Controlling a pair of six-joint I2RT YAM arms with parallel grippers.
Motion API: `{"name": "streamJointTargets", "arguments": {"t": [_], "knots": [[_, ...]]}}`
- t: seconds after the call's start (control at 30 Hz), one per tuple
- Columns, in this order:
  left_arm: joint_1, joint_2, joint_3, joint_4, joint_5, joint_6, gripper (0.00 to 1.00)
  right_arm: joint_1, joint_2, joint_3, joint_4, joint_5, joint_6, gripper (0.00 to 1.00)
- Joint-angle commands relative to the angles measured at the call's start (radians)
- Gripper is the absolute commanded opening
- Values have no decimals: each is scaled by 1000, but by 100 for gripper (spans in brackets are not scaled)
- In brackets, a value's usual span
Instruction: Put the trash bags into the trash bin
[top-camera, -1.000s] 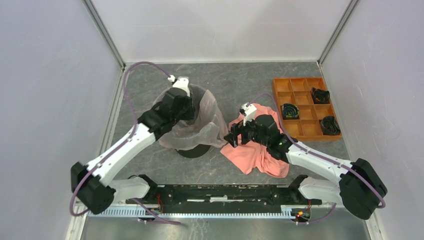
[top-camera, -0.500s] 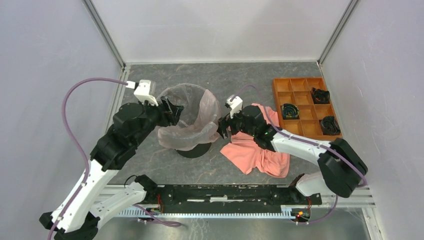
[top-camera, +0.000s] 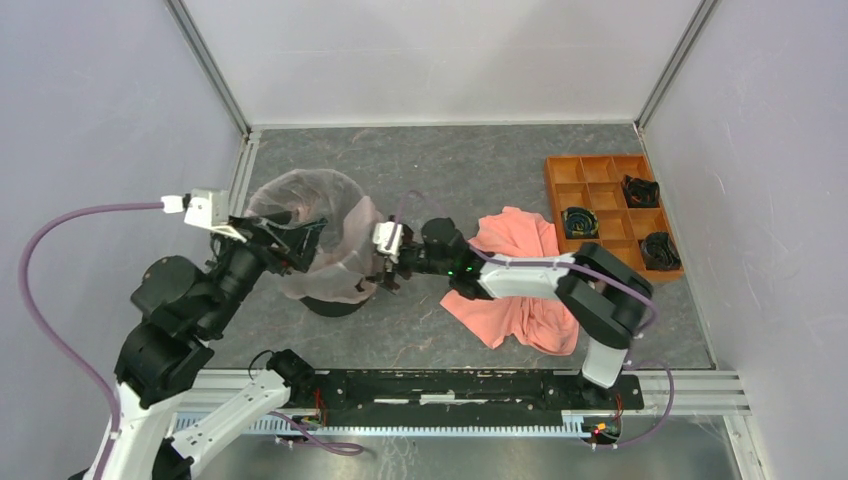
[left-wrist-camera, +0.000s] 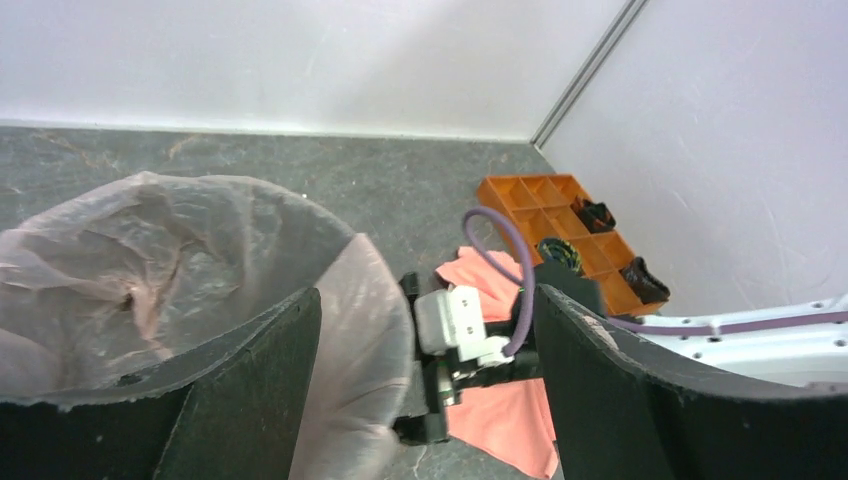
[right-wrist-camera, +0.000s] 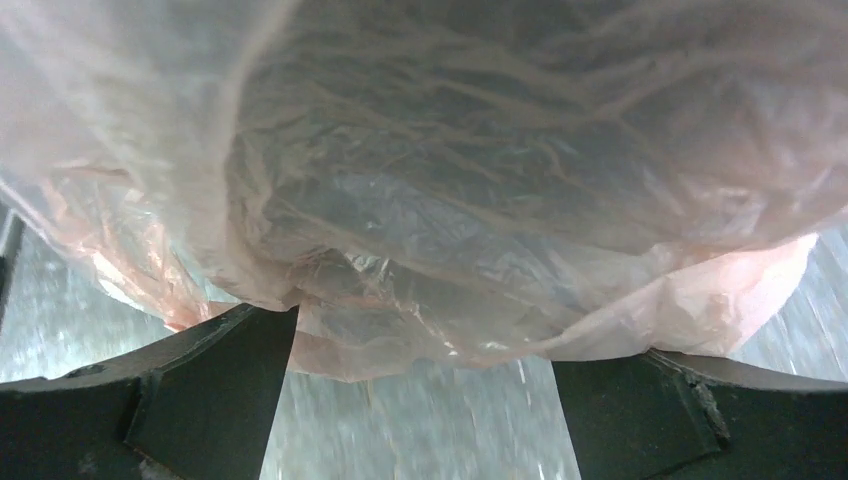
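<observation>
Robotics lab test cell, plain pale panel walls (top-camera: 440, 55) at 9, 12 and 3 o'clock, aluminium frame posts (top-camera: 205, 62) in far corners, grey stone-patterned tabletop (top-camera: 480, 170), robot arms (top-camera: 520, 273) bolted to black rail (top-camera: 450, 385) at 6 o'clock, purple cabling (top-camera: 100, 209)

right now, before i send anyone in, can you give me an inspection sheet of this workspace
surface: grey marbled tabletop, no spills seen
job's things: pink trash bag lines the black trash bin, mouth open, hem hanging outside
clutter: coral cloth crumpled right of the bin; orange tray at far right, three compartments holding black items
end effectors: left end effector open at the bag's near-left rim; right end effector open, close against the hanging hem
cables: purple cable on each arm; the left one loops wide toward the left wall
surroundings: white walls on three sides, metal frame posts in the far corners
</observation>
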Motion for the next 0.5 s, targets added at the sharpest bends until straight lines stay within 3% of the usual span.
{"name": "streamJointTargets", "arguments": {"t": [0.0,0.2,0.47], "knots": [[1,-42,35,-5,-52,55,85,72,123,195,74,-86,-68,98],[2,-75,41,-11,-91,76,87,183,256,384,14,-81,-85,98],[2,-74,3,11,-121,76,89,277,267,433,-28,19,-30,98]]}}
